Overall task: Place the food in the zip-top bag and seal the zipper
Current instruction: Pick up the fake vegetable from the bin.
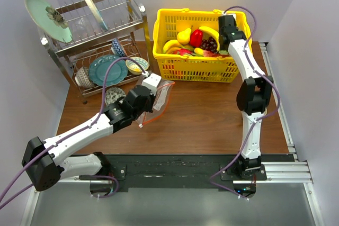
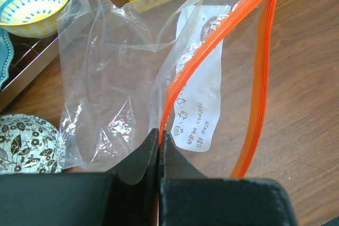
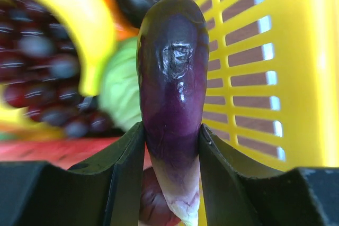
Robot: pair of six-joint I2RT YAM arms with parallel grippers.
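Note:
My left gripper (image 2: 159,133) is shut on the near edge of the clear zip-top bag (image 2: 111,78), pinching its red-orange zipper (image 2: 212,51) and holding the mouth open above the table; the bag shows in the top view (image 1: 161,98) beside that gripper (image 1: 145,96). My right gripper (image 3: 170,130) is inside the yellow basket, shut on the dark purple eggplant (image 3: 172,88). Around it lie the dark red grape bunch (image 3: 42,67), a green piece (image 3: 122,91) and a red piece (image 3: 53,152). In the top view the right gripper (image 1: 225,38) is at the basket's right side.
The yellow lattice basket (image 1: 197,67) stands at the back centre with bananas (image 1: 172,43), a pear and a red pepper (image 1: 196,37). A metal dish rack (image 1: 95,41) with plates and bowls stands back left. A patterned bowl (image 2: 26,144) lies left of the bag.

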